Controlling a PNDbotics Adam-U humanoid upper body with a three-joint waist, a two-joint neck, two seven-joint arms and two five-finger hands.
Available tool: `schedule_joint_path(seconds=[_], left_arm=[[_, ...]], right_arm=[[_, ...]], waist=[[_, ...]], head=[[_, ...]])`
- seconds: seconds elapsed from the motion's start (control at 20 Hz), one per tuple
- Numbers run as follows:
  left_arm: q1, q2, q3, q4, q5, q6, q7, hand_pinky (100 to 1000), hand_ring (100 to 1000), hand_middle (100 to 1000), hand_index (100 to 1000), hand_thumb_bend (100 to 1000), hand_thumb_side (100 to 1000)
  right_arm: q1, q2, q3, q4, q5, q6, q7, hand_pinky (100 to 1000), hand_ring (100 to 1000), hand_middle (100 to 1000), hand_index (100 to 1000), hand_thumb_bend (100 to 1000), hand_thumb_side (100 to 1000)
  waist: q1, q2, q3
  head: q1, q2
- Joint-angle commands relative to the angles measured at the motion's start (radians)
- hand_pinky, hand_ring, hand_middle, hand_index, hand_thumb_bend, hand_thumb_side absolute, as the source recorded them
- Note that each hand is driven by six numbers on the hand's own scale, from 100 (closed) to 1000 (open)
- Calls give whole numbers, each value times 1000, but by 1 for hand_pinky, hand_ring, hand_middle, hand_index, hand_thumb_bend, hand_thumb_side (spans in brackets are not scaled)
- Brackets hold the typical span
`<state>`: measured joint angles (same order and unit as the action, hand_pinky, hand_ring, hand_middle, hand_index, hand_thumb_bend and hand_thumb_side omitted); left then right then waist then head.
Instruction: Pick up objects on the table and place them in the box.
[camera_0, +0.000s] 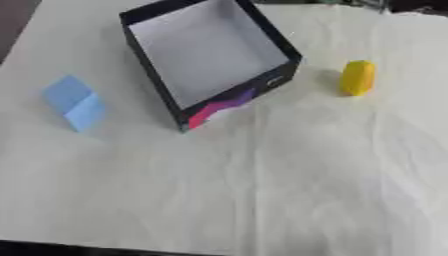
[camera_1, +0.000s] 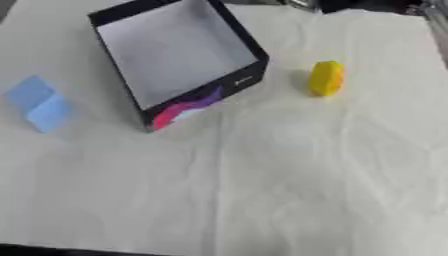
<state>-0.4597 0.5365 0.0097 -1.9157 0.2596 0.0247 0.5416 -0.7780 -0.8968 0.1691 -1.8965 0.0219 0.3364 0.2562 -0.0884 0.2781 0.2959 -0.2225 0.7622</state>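
No part of the robot's body can be made out for certain in either eye view, at any edge or corner, so colours, joints, cables, screws and markings of the body cannot be told from these views.

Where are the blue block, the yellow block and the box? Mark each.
blue block (camera_0: 75, 102): left eye view, its top face.
yellow block (camera_0: 358, 77): left eye view, its front face.
box (camera_0: 229, 98): left eye view, its near wall.
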Motion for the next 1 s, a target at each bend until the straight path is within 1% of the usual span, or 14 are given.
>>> schedule_joint_path(seconds=[0.05,0.25,0.35,0.55,0.75,0.9,1.0], left_arm=[[-48,28,7,-48,-12,-3,-9,701,604,787,820,433,500],[-110,13,-7,-73,-10,5,-31,703,610,787,822,437,491],[-138,-4,-17,-79,-6,11,-44,703,611,788,822,438,491],[-173,-34,-31,-78,5,20,-62,702,609,787,821,438,494],[-182,-43,-37,-75,10,24,-71,701,607,787,821,437,498],[-181,-46,-38,-73,12,25,-72,701,607,787,821,437,500],[-181,-49,-39,-72,13,25,-73,700,606,787,821,436,501]], right_arm=[[-80,52,24,144,83,11,21,837,638,529,645,106,100],[-179,147,62,355,162,-50,60,841,638,530,646,100,100],[-219,191,78,445,209,-85,76,841,641,531,647,121,100],[-257,261,99,581,308,-150,84,846,644,533,649,147,121],[-249,309,104,671,400,-199,80,845,649,536,652,170,148],[-235,333,110,702,446,-226,83,848,657,543,659,187,161],[-228,342,113,711,470,-239,85,855,684,572,687,238,183]], waist=[[16,-32,13],[21,-23,49],[23,-18,70],[26,-6,103],[24,2,118],[23,4,122],[22,5,123]], head=[[-26,1],[-63,-3],[-84,-6],[-115,-15],[-126,-22],[-126,-24],[-126,-24]])
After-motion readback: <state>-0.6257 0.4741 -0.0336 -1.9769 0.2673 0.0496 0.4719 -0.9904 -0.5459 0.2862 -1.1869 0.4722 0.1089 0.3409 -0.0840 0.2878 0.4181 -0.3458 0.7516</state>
